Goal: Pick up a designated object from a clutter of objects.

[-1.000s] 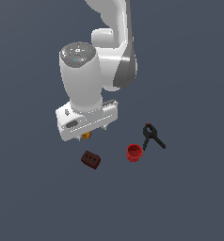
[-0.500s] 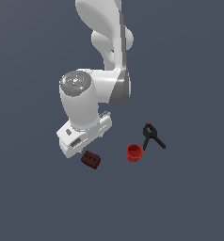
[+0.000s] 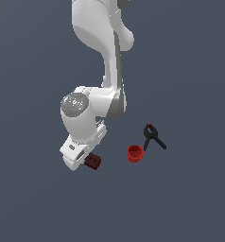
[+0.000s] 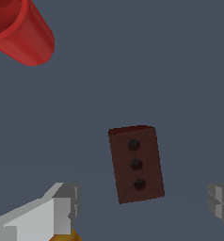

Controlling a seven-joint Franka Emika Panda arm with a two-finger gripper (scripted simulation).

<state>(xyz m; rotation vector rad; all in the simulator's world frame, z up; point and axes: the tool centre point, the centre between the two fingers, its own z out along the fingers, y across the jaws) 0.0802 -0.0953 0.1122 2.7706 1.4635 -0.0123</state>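
Exterior view: the arm stood bent over the floor with its wrist low, directly above the dark red-brown block (image 3: pixel 92 162), which showed only partly from under the hand. The red cup (image 3: pixel 134 153) lay near the block toward the exterior view's right, and the black spring clamp (image 3: pixel 153 136) just beyond the cup. The pincer itself was hidden by the wrist here. I judged the hand was placed over the block because that was the piece to be lifted; the cup and clamp sat clear of it.

Wrist view: the block (image 4: pixel 135 163) lay flat on the floor, its face with three dark holes turned upward, between the two fingers. The gripper (image 4: pixel 147 205) was spread wide, one finger (image 4: pixel 61 208) to one side of the block and the other at the picture's edge, neither touching it. It held nothing. A sliver of yellow, probably the ball (image 4: pixel 67 236), showed beside the nearer finger. The cup (image 4: pixel 20 29) stood upright, well apart.
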